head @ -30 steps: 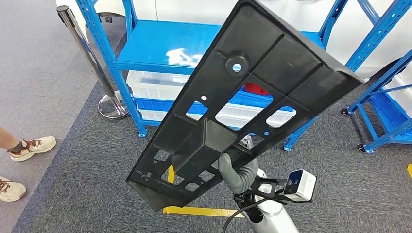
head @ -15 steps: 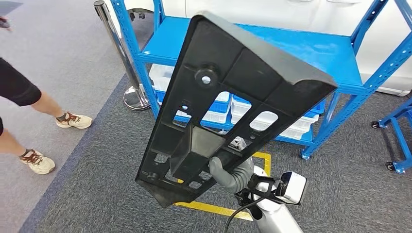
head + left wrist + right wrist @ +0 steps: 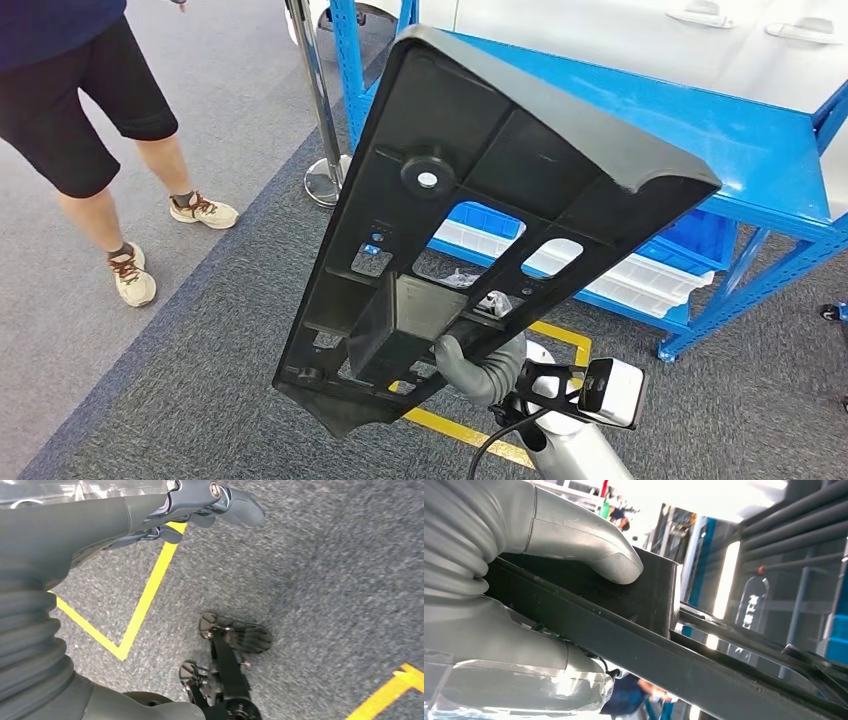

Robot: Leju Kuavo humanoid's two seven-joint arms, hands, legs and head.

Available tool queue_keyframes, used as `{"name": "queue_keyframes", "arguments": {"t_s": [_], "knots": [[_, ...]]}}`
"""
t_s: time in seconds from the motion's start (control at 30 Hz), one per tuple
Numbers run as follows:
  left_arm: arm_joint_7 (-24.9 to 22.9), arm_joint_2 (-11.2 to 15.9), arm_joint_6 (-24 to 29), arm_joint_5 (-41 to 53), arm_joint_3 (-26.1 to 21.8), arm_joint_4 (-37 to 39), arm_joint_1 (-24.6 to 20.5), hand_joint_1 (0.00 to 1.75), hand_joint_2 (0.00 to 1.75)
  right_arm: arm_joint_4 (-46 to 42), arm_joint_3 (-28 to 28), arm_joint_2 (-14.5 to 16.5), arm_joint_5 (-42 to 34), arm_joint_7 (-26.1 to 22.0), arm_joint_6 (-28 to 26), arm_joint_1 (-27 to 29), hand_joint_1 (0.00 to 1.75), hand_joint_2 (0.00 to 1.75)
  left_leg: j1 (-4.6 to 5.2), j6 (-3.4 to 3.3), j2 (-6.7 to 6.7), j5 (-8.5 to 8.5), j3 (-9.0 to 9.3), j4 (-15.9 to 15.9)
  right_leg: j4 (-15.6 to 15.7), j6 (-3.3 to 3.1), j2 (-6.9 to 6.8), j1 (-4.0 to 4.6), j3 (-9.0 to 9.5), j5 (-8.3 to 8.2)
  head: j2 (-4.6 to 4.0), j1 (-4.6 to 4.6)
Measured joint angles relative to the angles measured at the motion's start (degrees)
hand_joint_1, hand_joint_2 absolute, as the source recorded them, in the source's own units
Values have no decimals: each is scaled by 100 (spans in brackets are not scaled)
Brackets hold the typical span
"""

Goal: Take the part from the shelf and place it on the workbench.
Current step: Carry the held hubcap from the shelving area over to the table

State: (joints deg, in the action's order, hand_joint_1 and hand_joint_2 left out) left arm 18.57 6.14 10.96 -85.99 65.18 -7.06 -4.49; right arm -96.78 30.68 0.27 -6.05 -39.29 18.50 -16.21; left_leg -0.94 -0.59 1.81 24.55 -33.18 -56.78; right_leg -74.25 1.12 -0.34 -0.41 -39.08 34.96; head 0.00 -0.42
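A black part (image 3: 470, 190) is gripped by a grey right hand (image 3: 480, 365). A bright blue shelf (image 3: 700, 110), white bins (image 3: 640, 280), grey speckled carpet (image 3: 200, 390) striped with yellow tape (image 3: 470, 430), and a person's black shorts (image 3: 80, 110) are seen.

The part (image 3: 470, 200), a long flat black plastic panel with raised ribs, a round boss and several cut-out windows, is held tilted across the centre of the head view. Its wide end is raised toward the upper right, its narrow end lowered toward the lower left.
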Motion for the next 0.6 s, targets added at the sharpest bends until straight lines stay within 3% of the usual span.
{"name": "queue_keyframes", "arguments": {"t_s": [0.03,0.07,0.13,0.2,0.23,0.27,0.33,0.4,0.47,0.5,0.53,0.6], "knots": [[-9,-9,-21,14,30,0,3,0,175,-43,20,-10,-36,1,1,2,175,175,-1,7,71,-6,-7,-8,117,-5,12,-8,64,-123,0,0],[-12,-22,-41,26,54,0,5,0,175,-85,36,-17,-72,2,3,2,175,175,-1,17,144,-10,-9,-19,437,-17,47,-19,225,-321,0,0],[-9,-54,-76,37,83,0,-3,0,175,-147,58,-27,-139,5,7,0,175,175,1,54,281,-19,-35,-52,1237,-47,324,-52,599,-668,-1,-3],[-2,-73,-115,48,112,0,-11,0,175,-179,75,-38,-191,8,20,1,175,175,-10,130,405,-48,-99,-71,1604,-64,541,-58,738,-768,-1,-3],[-1,-76,-138,52,131,0,-7,0,175,-196,86,-43,-205,10,29,1,175,175,-18,176,468,-70,-130,-67,1620,-73,532,-47,732,-772,-1,-4],[-2,-78,-160,55,148,1,5,0,175,-221,101,-47,-209,15,41,-1,175,175,-32,217,515,-88,-152,-56,1629,-101,461,-48,726,-789,0,-2],[-20,-95,-191,44,176,1,20,0,175,-301,147,-49,-192,44,74,-14,175,175,-25,272,341,-1,-231,-182,1682,-175,311,-62,740,-829,0,-18],[-42,-113,-213,22,187,0,2,0,175,-405,199,-52,-168,108,102,-29,175,175,-16,305,12,327,-476,-738,1717,-228,140,-53,750,-848,-1,-42],[-52,-127,-241,1,190,0,-14,0,175,-482,238,-59,-161,192,115,-35,175,175,-25,333,-117,670,-794,-1494,1715,-244,-34,-24,746,-845,-1,-50],[-54,-138,-251,-15,191,0,-10,0,175,-506,251,-62,-165,228,123,-38,175,175,-27,340,-135,717,-856,-1684,1714,-247,-121,-13,744,-843,-1,-51],[-52,-148,-257,-33,192,0,-2,0,175,-523,261,-64,-172,255,138,-45,175,175,-27,339,-152,660,-808,-1654,1712,-248,-200,-5,744,-841,-1,-51],[-41,-166,-254,-77,192,0,7,0,175,-553,271,-66,-192,279,180,-74,175,175,-19,306,-267,336,-402,-979,1708,-241,-336,11,752,-834,-1,-51]]}}
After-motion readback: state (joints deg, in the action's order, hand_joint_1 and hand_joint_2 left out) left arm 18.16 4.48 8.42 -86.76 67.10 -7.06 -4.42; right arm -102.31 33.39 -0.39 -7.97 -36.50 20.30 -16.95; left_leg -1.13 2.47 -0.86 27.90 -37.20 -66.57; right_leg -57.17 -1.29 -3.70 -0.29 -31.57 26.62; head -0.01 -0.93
